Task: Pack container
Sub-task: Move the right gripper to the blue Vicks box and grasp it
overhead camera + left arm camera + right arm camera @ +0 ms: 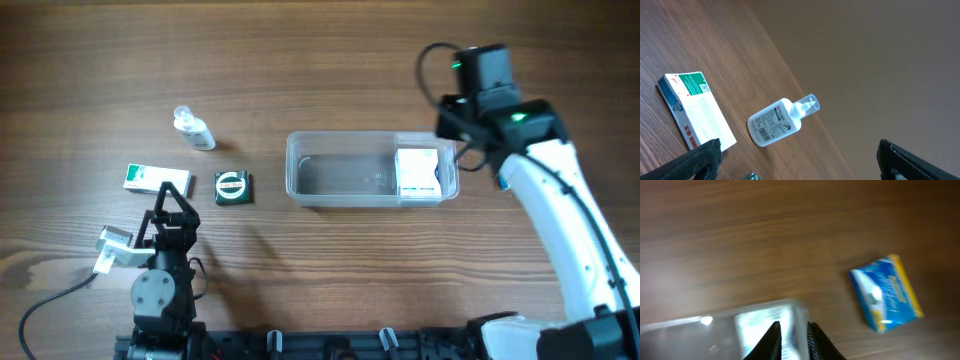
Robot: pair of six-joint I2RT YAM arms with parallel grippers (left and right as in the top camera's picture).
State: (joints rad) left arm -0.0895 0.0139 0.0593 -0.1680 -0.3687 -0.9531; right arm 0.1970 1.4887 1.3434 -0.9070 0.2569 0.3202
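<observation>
The clear container [340, 190] lies at the table's middle with a white box [417, 172] in its right end. My right gripper [457, 150] is above the container's right end. In the right wrist view its fingers [792, 330] are nearly closed high above the container's right wall [801, 311]. That view is blurred. My left gripper [172, 205] is wide open and empty [795, 160], raised over the table near the small boxes.
A small white bottle [193, 130] [780, 120] lies at the left. A white and green box [155, 178] [692, 107] and a dark green square packet [232, 187] lie near the left gripper. A blue and yellow packet [885, 292] lies right of the container.
</observation>
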